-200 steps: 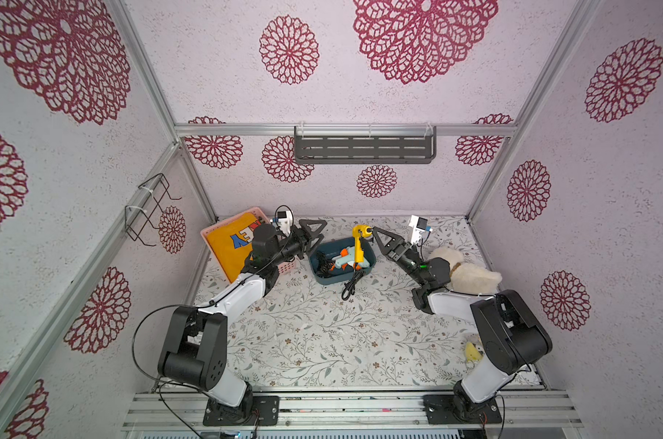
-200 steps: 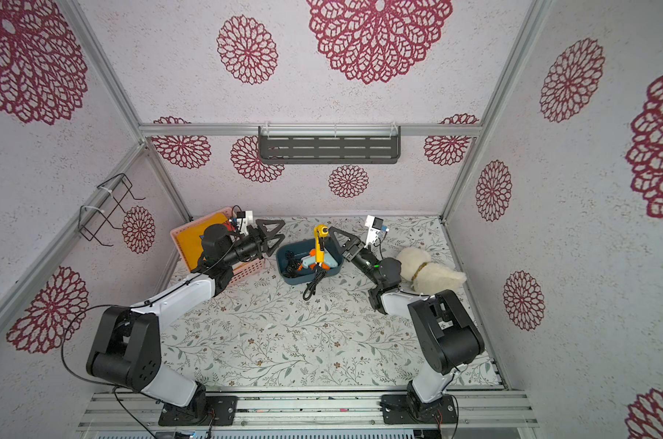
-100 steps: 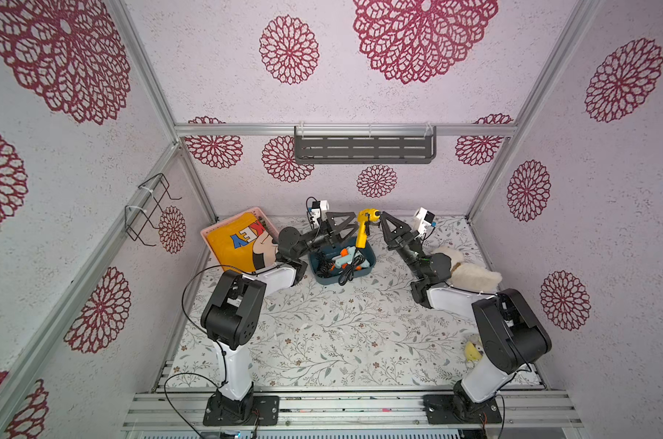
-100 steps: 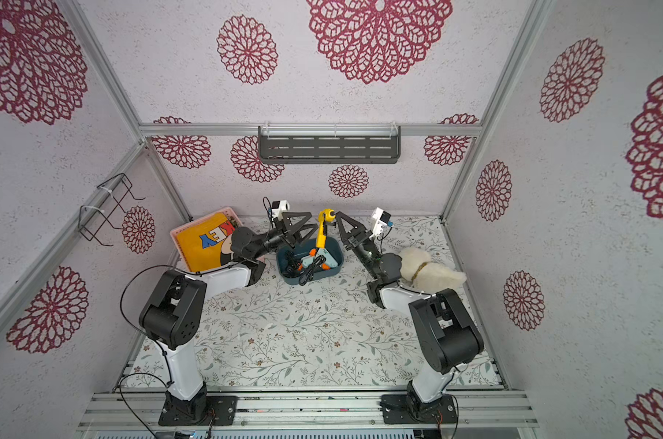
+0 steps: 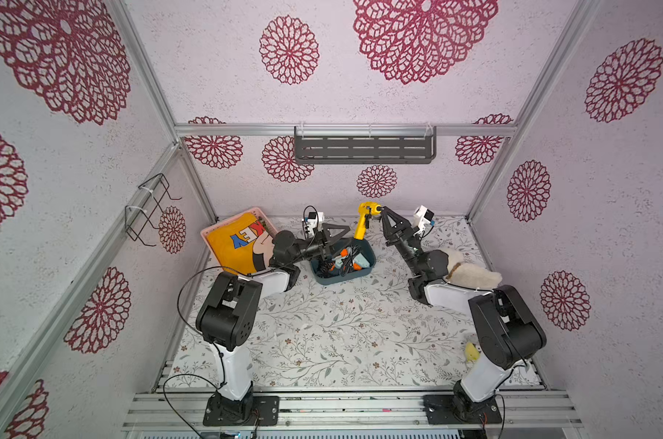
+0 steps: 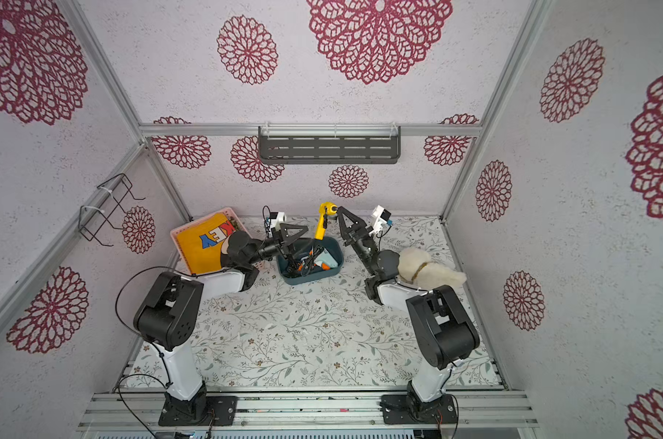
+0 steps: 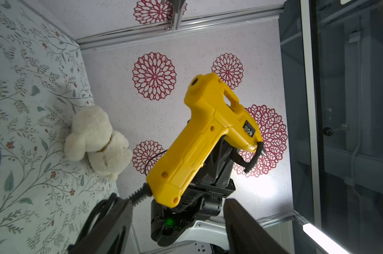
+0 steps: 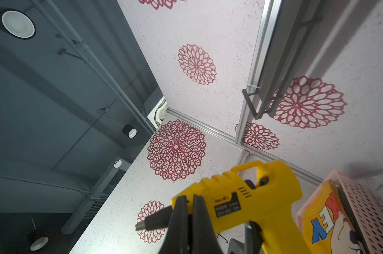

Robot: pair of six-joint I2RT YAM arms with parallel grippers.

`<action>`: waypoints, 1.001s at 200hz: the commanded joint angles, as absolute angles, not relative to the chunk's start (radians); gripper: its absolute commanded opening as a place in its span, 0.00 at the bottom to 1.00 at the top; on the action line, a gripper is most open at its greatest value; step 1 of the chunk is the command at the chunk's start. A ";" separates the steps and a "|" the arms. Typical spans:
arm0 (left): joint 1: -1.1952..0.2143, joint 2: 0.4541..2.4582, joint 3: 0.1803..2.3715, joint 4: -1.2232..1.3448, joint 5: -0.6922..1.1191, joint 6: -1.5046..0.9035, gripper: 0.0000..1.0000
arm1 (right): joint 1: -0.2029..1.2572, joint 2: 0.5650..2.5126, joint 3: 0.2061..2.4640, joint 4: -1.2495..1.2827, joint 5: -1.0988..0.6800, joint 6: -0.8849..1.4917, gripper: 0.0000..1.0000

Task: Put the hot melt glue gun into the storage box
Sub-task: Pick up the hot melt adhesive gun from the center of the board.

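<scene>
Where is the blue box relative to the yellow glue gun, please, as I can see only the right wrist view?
Observer: The box sits just below the glue gun. The gun is held handle-down, and seen from above its lower end meets the box's far rim.
Operator: Thank you. Where is the left gripper?
Observer: The left gripper is open and points at the gun's handle from the left side of the box.
Operator: Is anything inside the box?
Observer: Yes, a pale blue and orange tool and a black cord lie in it.
</scene>
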State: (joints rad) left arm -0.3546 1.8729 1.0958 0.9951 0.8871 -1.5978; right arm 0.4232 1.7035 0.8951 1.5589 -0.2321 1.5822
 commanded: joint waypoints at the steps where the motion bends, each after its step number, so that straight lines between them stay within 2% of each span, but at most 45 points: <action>1: -0.352 1.774 1.144 0.668 0.930 -1.301 0.74 | 0.438 1.694 0.937 1.851 -0.205 1.614 0.00; 96: -0.382 1.740 1.405 -0.159 0.891 -0.685 0.74 | 0.481 1.727 0.958 1.851 -0.211 1.641 0.00; 122: -0.387 1.748 1.443 -0.252 0.871 -0.611 0.74 | 0.487 1.731 0.959 1.850 -0.215 1.650 0.00; 200: -0.416 1.779 1.553 -0.307 0.844 -0.568 0.68 | 0.496 1.744 0.957 1.850 -0.227 1.668 0.00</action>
State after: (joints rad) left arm -0.4046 1.7676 1.5051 -0.2504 0.8543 -0.6289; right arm 0.4908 1.7523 0.9192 1.5593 -0.2314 1.6459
